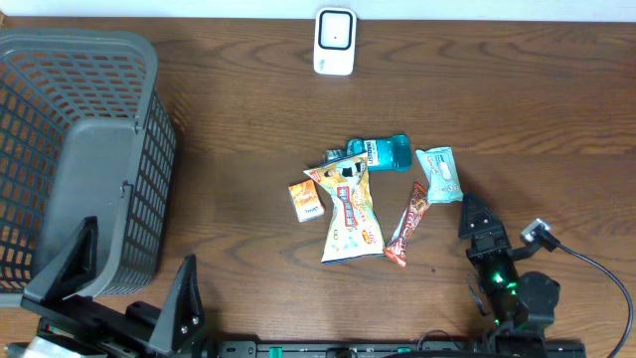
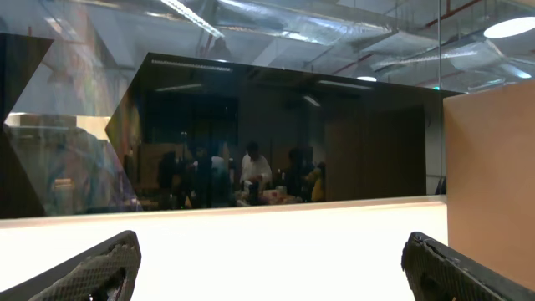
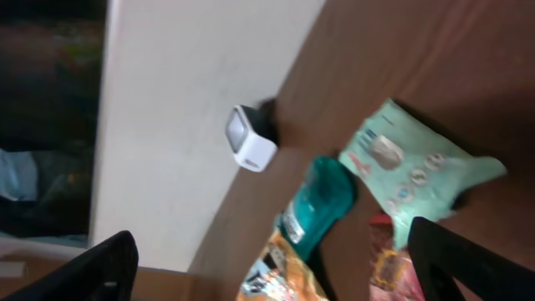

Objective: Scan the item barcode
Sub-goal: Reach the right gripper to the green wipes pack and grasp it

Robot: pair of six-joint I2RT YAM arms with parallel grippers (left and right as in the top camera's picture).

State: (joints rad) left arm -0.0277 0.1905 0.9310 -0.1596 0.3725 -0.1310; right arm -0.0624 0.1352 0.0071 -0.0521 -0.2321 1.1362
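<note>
A white barcode scanner (image 1: 336, 42) stands at the table's far edge; the right wrist view shows the scanner (image 3: 251, 139) too. Mid-table lie a teal bottle (image 1: 381, 153), a mint packet (image 1: 438, 175), an orange snack bag (image 1: 350, 211), a small orange box (image 1: 306, 200) and a red bar wrapper (image 1: 406, 225). My right gripper (image 1: 475, 213) hovers open just right of the wrapper, holding nothing. Its camera looks over the teal bottle (image 3: 322, 205), mint packet (image 3: 410, 171) and snack bag (image 3: 280, 272). My left gripper (image 1: 129, 283) rests open at the near left, pointing off the table (image 2: 272, 267).
A large grey mesh basket (image 1: 79, 45) fills the left side of the table. A cable (image 1: 586, 261) runs from the right arm toward the right edge. The left wrist view shows a wall and dark glass.
</note>
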